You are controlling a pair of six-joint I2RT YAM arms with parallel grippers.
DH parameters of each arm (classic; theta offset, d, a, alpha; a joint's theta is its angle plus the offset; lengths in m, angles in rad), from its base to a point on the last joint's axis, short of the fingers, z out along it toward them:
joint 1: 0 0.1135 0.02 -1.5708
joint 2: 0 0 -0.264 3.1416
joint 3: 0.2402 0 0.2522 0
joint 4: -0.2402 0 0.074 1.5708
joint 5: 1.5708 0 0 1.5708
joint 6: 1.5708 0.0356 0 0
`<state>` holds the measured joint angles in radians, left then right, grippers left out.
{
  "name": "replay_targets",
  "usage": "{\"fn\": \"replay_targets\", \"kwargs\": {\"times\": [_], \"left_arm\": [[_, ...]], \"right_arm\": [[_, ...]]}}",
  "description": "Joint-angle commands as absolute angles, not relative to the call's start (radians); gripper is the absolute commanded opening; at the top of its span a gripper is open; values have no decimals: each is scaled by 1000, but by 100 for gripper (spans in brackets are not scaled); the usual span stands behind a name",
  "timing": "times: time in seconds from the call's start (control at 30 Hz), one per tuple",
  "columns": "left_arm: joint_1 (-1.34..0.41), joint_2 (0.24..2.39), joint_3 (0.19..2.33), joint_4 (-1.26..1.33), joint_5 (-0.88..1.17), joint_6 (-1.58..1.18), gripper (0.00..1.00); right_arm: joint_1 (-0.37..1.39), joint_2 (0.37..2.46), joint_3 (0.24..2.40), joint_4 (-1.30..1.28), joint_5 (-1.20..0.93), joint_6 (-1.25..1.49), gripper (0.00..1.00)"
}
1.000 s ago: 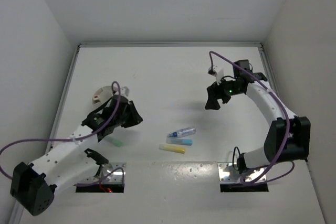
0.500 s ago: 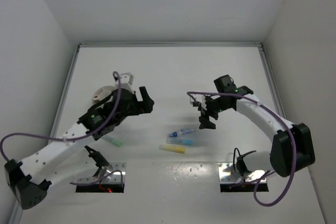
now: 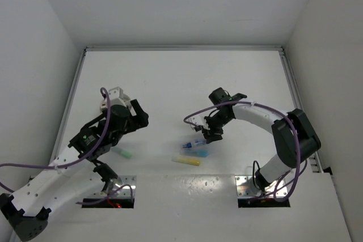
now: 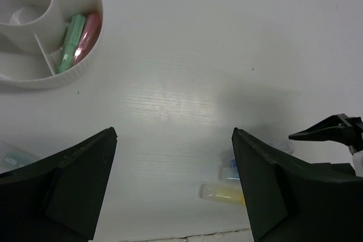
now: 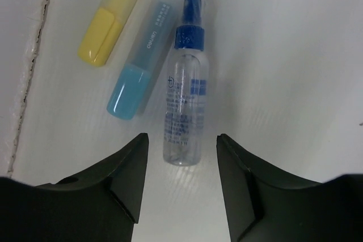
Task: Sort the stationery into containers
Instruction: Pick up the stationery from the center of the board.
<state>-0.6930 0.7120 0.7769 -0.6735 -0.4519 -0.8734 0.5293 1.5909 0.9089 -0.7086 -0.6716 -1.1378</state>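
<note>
A clear blue-capped tube lies on the white table beside a light blue marker and a yellow marker. My right gripper is open, its fingers either side of the tube's bottom end with a gap on each side. In the top view that gripper sits just above the tube. My left gripper is open and empty over bare table, to the right of the white divided dish. The dish holds a green marker and a pink marker. Another green marker lies beside the left arm.
In the top view the left arm covers most of the dish. White walls close the table on the left, back and right. Two metal plates are set at the near edge. A seam runs in front of the markers.
The right arm swung from the back right down to the tube, its jaws narrowing around it. The left gripper opened, and the left arm swung out toward the middle, then back leftward near the dish.
</note>
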Motion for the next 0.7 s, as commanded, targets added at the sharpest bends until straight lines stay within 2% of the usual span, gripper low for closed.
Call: {"fn": "replay_targets", "kwargs": {"times": [0.0,0.2,0.47,0.67], "left_arm": [[-680,670,784,-686,-480,-873,88],[-680,597,784,-730,-558,-893,88],[-680,535,802,-782,-589,-893,88],[-680,497,802,-802,-589,-893,88]], "right_arm": [[567,1618,900,-669,-663,-1201,52],[632,1661,900,-600,-585,-1111,47],[699,1713,899,-502,-474,-970,49],[782,1735,910,-439,-301,-910,49]]}}
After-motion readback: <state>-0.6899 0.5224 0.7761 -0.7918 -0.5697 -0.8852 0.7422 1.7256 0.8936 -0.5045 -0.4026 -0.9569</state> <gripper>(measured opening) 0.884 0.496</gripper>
